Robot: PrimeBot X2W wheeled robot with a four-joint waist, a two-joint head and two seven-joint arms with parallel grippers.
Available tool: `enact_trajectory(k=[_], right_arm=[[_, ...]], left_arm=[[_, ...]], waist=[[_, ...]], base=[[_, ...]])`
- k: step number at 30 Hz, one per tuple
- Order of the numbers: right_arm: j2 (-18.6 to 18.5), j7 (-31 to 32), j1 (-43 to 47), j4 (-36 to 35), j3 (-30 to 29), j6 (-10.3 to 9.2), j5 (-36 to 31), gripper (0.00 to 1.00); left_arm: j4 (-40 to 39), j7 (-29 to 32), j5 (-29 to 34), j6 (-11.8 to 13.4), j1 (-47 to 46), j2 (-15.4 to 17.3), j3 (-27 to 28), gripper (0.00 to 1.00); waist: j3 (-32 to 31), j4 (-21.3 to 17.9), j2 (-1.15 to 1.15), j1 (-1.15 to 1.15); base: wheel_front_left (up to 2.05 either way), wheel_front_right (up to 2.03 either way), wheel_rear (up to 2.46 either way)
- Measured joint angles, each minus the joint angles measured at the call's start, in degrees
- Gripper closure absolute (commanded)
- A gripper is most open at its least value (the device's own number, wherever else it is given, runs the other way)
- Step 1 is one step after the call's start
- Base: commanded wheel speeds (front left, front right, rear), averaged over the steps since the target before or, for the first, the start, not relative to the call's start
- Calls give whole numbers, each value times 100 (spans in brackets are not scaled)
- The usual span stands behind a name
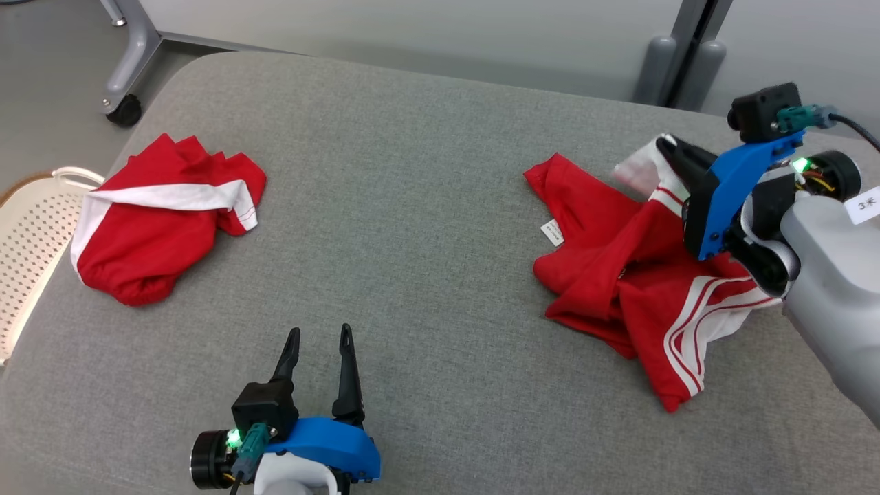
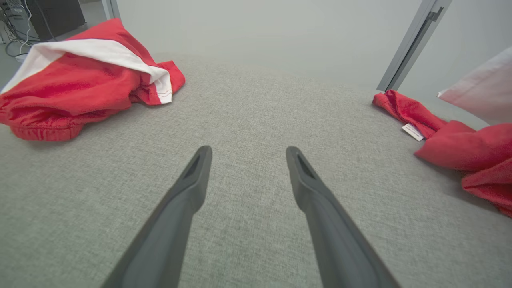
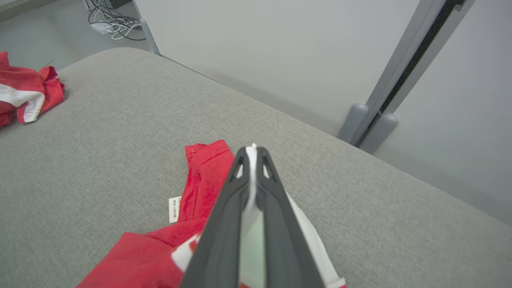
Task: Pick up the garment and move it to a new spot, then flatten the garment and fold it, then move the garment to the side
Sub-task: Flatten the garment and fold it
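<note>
Nearest the head camera sat the left gripper (image 1: 320, 330), its two long dark fingers spread wide and clamped on nothing, low over the grey woven-fabric table top (image 1: 426, 172) near its front edge. It looked parked there, out of the way until a second grip was called for. The task's thing, a crumpled red garment with white side stripes (image 1: 619, 275), lay heaped at the table's right side, well apart from that idle gripper. The right gripper (image 1: 665, 143) reached over the heap from the right, its fingers pressed together on a white edge (image 3: 252, 208) of the cloth, a thin strip of which showed between them in the right wrist view. Pinching an outer edge rather than the bulk would probably let the heap hang open when lifted, which suits carrying it to a new spot and flattening it; the pick-up seemed only just begun, since most of the fabric rested on the table. A second red garment with a broad white band (image 1: 158, 227) lay bunched at the left end, near a pale perforated basket (image 1: 27, 240). A small white care label (image 1: 552, 232) lay at the heap's left fringe, its print too small to read. A white sticker (image 1: 867, 203) on the right forearm read "3" and a character resembling 米.
</note>
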Motion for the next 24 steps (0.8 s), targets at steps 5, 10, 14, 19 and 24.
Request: enact_trajectory(k=[5,10,14,19,24], right_arm=[[47,-854,-354,94,-214,0,48,100],[119,-1586,-902,-35,-379,0,52,100],[287,-1789,-1324,-314,-528,0,-14,100],[606,-1820,-1594,-876,-761,0,-248,100],[871,-1820,-1624,-913,-1178,0,-620,100]], left_arm=[[10,0,40,-59,16,0,105,0],[81,0,77,-129,106,-2,142,0],[133,0,52,-177,128,-3,121,0],[212,0,23,-229,236,-2,118,0],[234,0,-1,-234,325,-1,154,0]], waist=[[-183,-148,0,0],[-442,-282,0,-1],[-666,-290,-1,-1],[-879,-144,-2,-1],[-974,-65,-2,-1]], base=[[0,0,0],[0,0,0],[0,0,0],[0,0,0],[0,0,0]])
